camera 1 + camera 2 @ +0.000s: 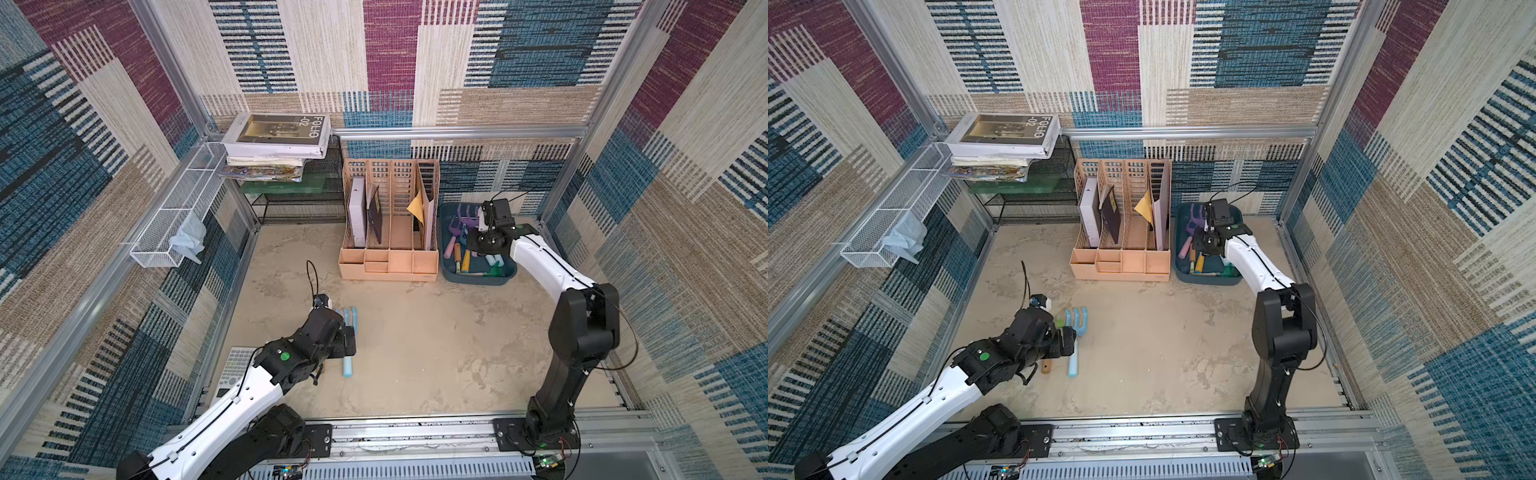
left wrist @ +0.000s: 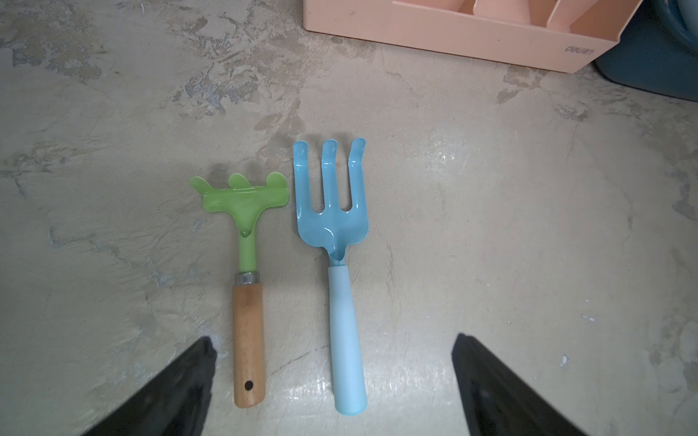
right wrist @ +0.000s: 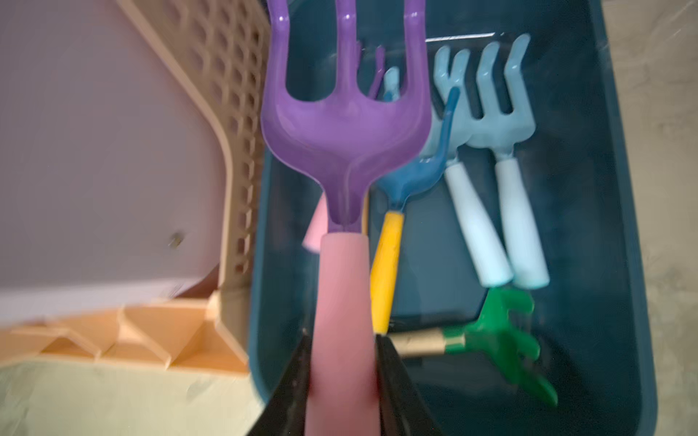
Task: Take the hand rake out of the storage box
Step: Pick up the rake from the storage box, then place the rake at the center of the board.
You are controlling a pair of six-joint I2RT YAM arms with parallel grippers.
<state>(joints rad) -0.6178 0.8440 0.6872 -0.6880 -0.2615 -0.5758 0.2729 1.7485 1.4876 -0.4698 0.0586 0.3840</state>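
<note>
Right pincer (image 3: 343,339) is clamped on the pink handle of the purple hand rake (image 3: 345,124), held over the interior of the storage box (image 3: 619,264) at 2 o'clock on the tabletop (image 1: 436,353), with the peach file organizer (image 1: 388,253) just beside at its 9 o'clock. Left pincer (image 2: 332,339) stands wide open, holding nothing, above a green rake (image 2: 247,287) and a blue rake (image 2: 340,264) lying side by side at 7 o'clock.

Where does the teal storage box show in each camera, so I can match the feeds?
In a top view: storage box right of centre, at mid-height.
In a top view: same spot, slightly nearer centre.
Left wrist: only a dark corner at the picture's upper right edge.
Right wrist: fills the picture's right half.
Shared landmark: peach file organizer, right beside it.
</note>
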